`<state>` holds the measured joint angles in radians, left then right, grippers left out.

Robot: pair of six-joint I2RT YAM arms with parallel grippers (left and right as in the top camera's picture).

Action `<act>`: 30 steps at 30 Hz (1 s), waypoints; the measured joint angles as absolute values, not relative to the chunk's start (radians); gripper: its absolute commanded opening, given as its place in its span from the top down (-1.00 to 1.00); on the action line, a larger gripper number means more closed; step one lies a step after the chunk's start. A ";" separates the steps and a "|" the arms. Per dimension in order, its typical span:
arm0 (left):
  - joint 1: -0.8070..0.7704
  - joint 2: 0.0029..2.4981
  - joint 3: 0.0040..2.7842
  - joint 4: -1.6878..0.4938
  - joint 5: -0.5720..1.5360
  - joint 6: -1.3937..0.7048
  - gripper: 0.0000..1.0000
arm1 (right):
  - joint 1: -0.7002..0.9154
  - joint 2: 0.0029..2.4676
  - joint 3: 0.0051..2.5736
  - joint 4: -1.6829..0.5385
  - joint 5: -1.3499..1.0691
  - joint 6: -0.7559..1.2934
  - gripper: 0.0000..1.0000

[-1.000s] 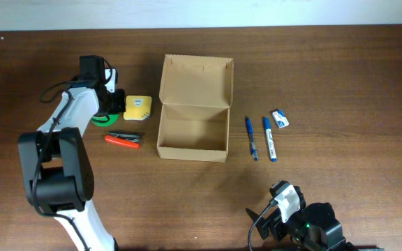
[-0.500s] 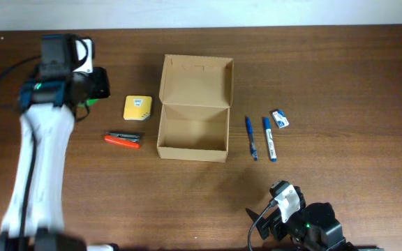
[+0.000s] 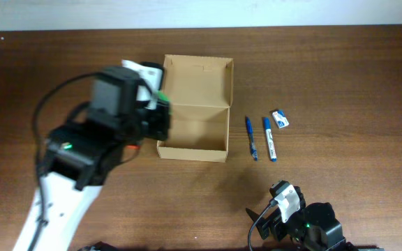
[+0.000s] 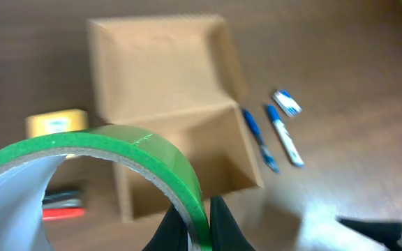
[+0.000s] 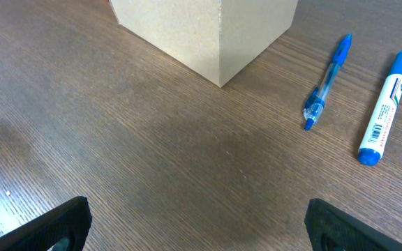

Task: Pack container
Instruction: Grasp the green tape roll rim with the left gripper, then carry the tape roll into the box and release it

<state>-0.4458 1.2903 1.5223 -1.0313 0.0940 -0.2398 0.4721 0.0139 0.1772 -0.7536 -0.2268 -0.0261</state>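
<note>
Container (image 3: 194, 108): tan cardboard box, sits mid-table (image 3: 354, 77), lid flap open and leaning back on the far side. The part of its floor I can see is bare cardboard.

Left gripper (image 4: 199, 224): clenched on a green tape roll (image 4: 160, 155), 1 dark finger on each side of the roll's wall. The roll is off the table and fills the near-left of the wrist view, sharp against a blurred background. The overhead view puts gripper and roll at the container's left wall, with a sliver of green showing at the wall's edge. I cannot tell whether the roll is over the opening or just outside it.

Right gripper (image 5: 197, 213): released, fingers spread wide and nothing between them. It is low at the near edge of the table, well apart from the container and facing its near-right corner.

Left of the container, from the left wrist view: 1 small yellow box (image 4: 56, 123) and, nearer, 1 red tool (image 4: 63, 202), both lying on the table.

Right of the container: 1 blue pen (image 3: 250, 137) and 1 blue marker (image 3: 269, 138), side by side and roughly parallel, pen closer to the box. A small white-and-blue item (image 3: 280, 118) lies just beyond the marker, too small to identify.
</note>
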 measured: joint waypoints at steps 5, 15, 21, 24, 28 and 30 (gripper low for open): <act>-0.562 1.392 1.522 -1.028 0.022 -0.308 0.97 | 0.472 0.014 0.177 -0.754 -0.227 -0.025 -0.98; -0.590 1.650 1.522 -0.968 -0.027 -0.341 0.96 | 0.472 0.014 0.177 -0.754 -0.227 -0.026 -0.98; -0.590 1.741 1.522 -0.942 -0.022 -0.342 0.96 | 0.472 0.014 0.177 -0.754 -0.227 -0.026 -0.98; -0.590 1.772 1.522 -0.915 -0.022 -0.341 0.96 | 0.472 0.014 0.177 -0.754 -0.227 -0.026 -0.98; -0.590 1.794 1.522 -0.873 -0.023 -0.336 0.96 | 0.472 0.014 0.177 -0.754 -0.227 -0.026 -0.98; -0.590 1.802 1.522 -0.865 -0.023 -0.329 0.97 | 0.472 0.014 0.177 -0.754 -0.227 -0.026 -0.99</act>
<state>-0.5900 1.8019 1.5223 -0.8650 -0.0231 -0.3294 0.4721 0.0139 0.1772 -0.7536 -0.2268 -0.0257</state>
